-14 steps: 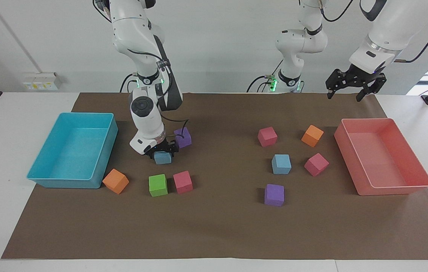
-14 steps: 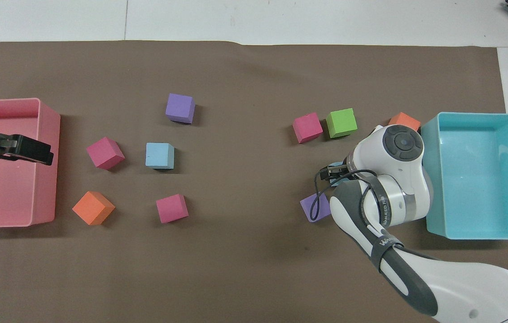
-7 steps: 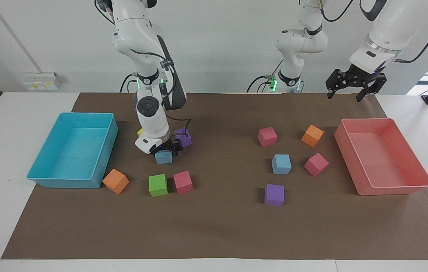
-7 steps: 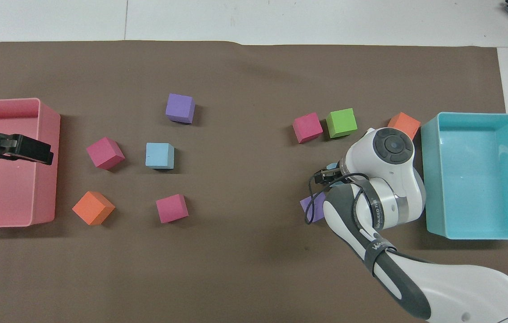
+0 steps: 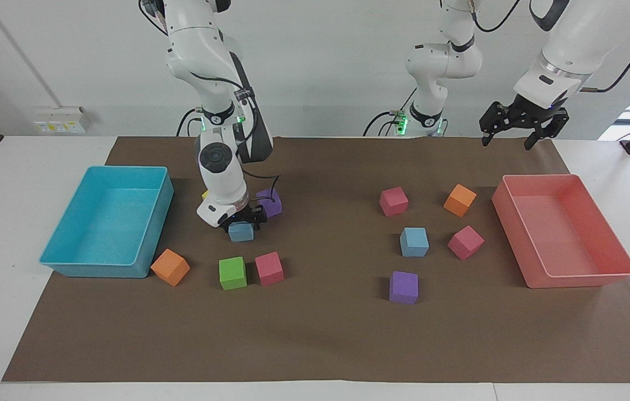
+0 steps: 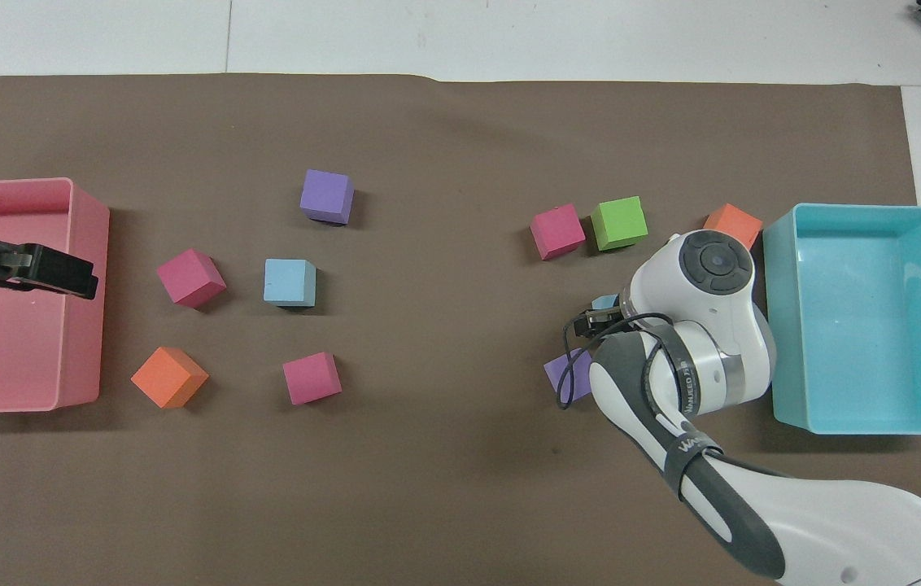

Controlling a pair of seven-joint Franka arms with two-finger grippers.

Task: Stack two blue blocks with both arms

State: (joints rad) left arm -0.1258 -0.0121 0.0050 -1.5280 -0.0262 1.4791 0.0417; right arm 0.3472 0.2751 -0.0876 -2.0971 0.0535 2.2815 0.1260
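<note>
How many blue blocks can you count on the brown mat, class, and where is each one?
2. One blue block sits among the cubes toward the left arm's end, beside a pink cube. The other blue block is under the right gripper, beside a purple cube.

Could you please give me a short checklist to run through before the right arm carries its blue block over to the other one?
1. Right gripper on the blue block: ok, its fingers sit on either side of the block's top.
2. Block lifted off the brown mat: cannot tell.
3. Second blue block free on top: ok, nothing is on it.
4. Space around the second block: ok, the pink cubes and purple cube stand apart from it.
5. Left gripper out of the way: ok, it waits over the mat's edge by the pink tray.
</note>
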